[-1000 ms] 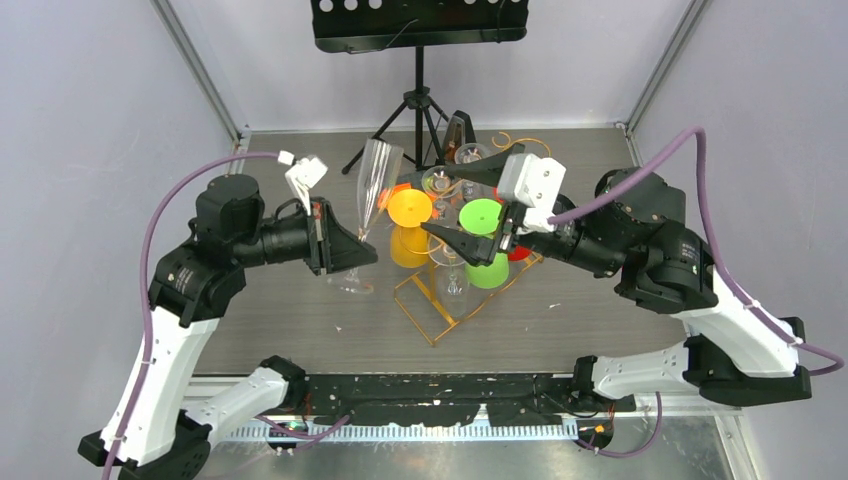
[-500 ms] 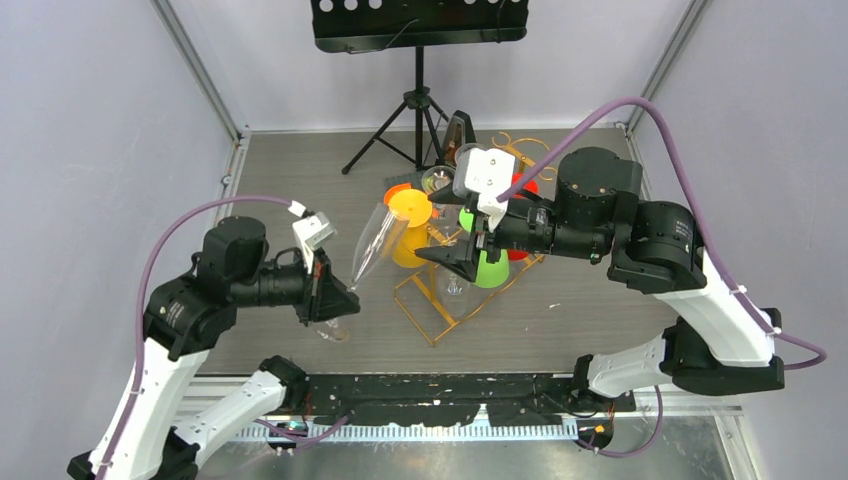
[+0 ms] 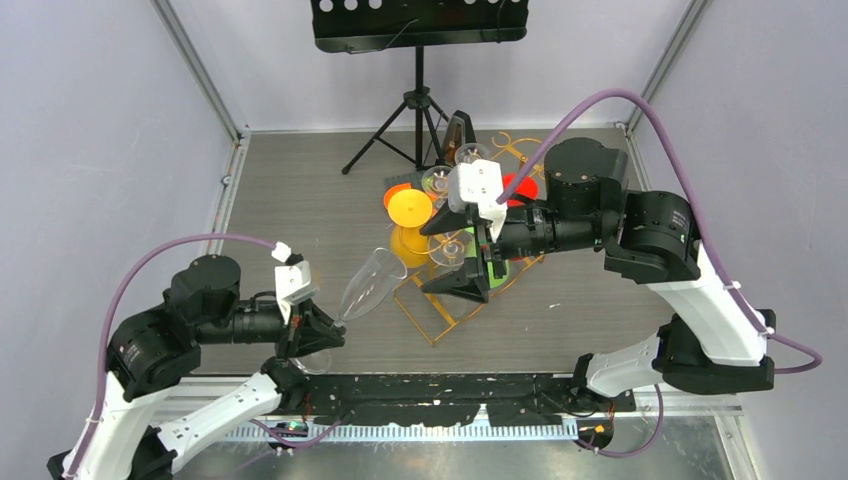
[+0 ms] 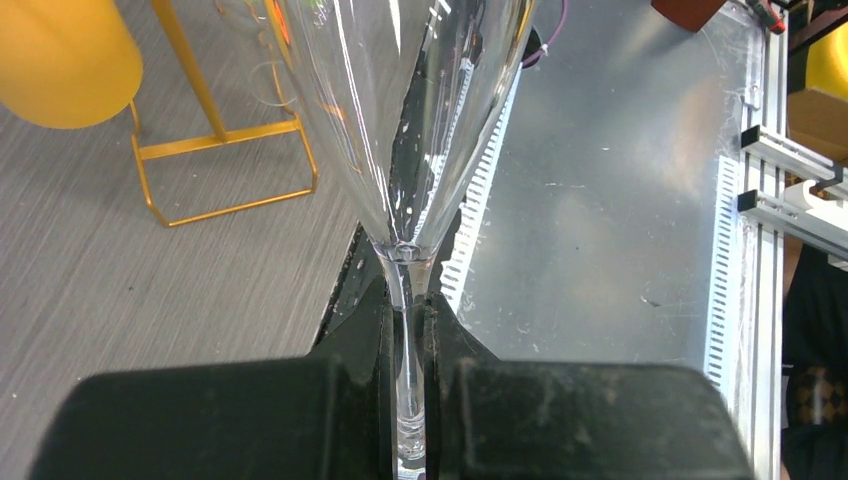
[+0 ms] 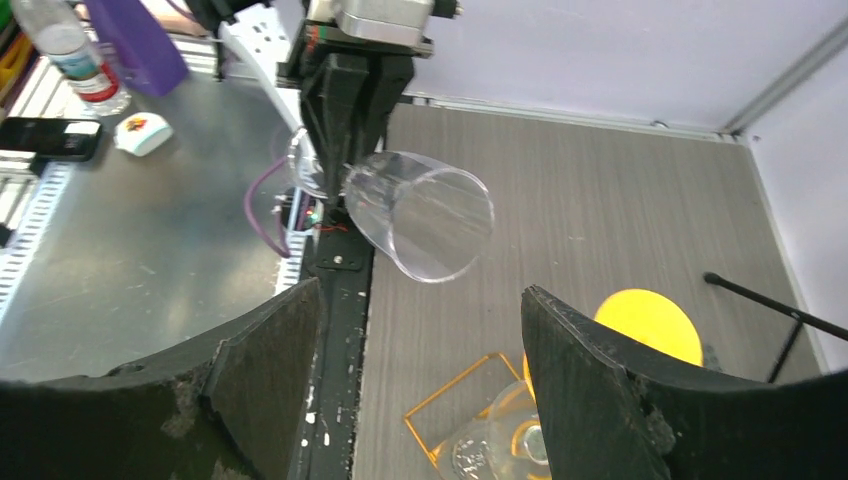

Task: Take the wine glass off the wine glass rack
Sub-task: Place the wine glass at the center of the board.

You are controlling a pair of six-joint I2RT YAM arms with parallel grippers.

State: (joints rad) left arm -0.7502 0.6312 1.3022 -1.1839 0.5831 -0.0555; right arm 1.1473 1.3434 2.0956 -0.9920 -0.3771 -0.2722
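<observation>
l gripper [image 3: 333, 326] clamped on glass [image 3: 370, 283] stem; glass tilted, off rack [image 3: 435, 342], above table [image 3: 280, 200] near edge. r gripper [image 3: 424, 260] spread wide, empty, above rack.

We record the wine glass [image 3: 372, 283] as clear and colourless. The wine glass rack [image 4: 218, 141] is gold-orange wire. It carries a yellow glass [image 3: 410, 208] and a red glass [image 3: 520, 187]. The table [image 3: 300, 200] is grey with fine wood grain. The music stand [image 3: 418, 20] is black, and the cable [image 3: 605, 94] is purple.
</observation>
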